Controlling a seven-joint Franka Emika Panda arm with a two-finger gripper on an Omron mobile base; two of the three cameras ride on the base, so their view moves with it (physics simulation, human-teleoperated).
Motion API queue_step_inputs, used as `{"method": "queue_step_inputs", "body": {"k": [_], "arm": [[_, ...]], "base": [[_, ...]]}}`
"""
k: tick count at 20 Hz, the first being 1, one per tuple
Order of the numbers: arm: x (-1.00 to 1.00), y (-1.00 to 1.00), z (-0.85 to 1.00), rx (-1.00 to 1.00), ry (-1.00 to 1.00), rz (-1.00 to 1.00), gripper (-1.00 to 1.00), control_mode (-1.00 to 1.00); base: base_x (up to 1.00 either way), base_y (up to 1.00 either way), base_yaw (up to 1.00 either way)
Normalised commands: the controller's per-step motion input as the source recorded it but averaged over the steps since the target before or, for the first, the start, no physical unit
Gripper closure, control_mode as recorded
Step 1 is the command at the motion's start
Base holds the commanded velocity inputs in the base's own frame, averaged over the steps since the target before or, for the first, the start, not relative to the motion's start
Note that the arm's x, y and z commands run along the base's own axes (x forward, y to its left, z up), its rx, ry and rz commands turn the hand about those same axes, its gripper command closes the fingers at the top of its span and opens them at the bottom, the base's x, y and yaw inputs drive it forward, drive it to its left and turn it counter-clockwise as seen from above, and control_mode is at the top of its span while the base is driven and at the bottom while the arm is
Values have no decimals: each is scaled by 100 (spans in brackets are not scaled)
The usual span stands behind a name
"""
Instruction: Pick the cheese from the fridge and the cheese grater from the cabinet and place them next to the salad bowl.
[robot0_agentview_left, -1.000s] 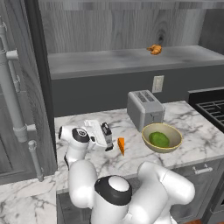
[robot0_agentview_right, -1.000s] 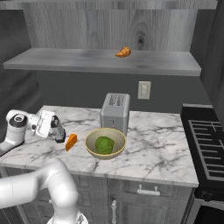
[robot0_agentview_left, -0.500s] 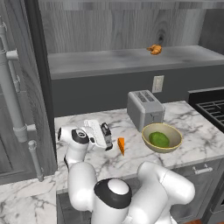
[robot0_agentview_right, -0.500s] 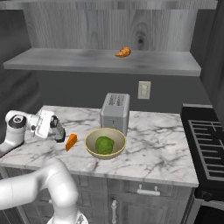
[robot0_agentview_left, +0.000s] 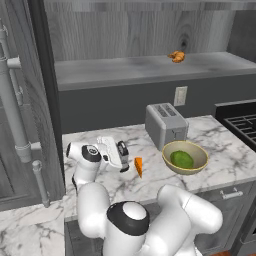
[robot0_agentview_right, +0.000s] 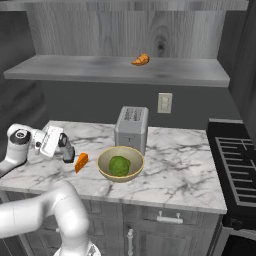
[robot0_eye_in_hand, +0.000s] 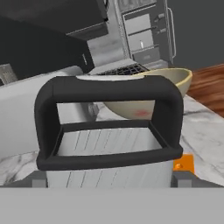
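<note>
The hand (robot0_agentview_left: 121, 152) is being held low over the left part of the marble surface (robot0_agentview_left: 220, 150), and the cheese grater (robot0_eye_in_hand: 109, 135) is being gripped in it; in the hand view the black handle and pale ribbed face of the grater are being seen close up, between the fingertips. The hand (robot0_agentview_right: 66, 150) is being seen in the right base view just left of the cheese (robot0_agentview_right: 81, 162), which is lying on the surface as a small orange wedge (robot0_agentview_left: 138, 166). Just beyond the cheese, the salad bowl (robot0_agentview_left: 185, 156) is being shown standing with green contents, and the toaster (robot0_agentview_left: 166, 125) is being seen behind it by the wall. Higher up, a croissant (robot0_agentview_right: 141, 60) is lying on the cabinet shelf (robot0_agentview_right: 75, 70).
</note>
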Motion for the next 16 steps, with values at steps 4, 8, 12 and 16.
{"method": "queue_step_inputs", "body": {"k": [4,8,12,16], "arm": [[-2,8,0,1,16,-2,-100,-100],[-3,0,0,1,14,0,-100,-100],[-4,0,3,0,5,0,-100,-100],[-7,0,5,0,1,0,-100,-100]], "base": [[0,0,0],[0,0,0],[0,0,0],[0,0,0]]}}
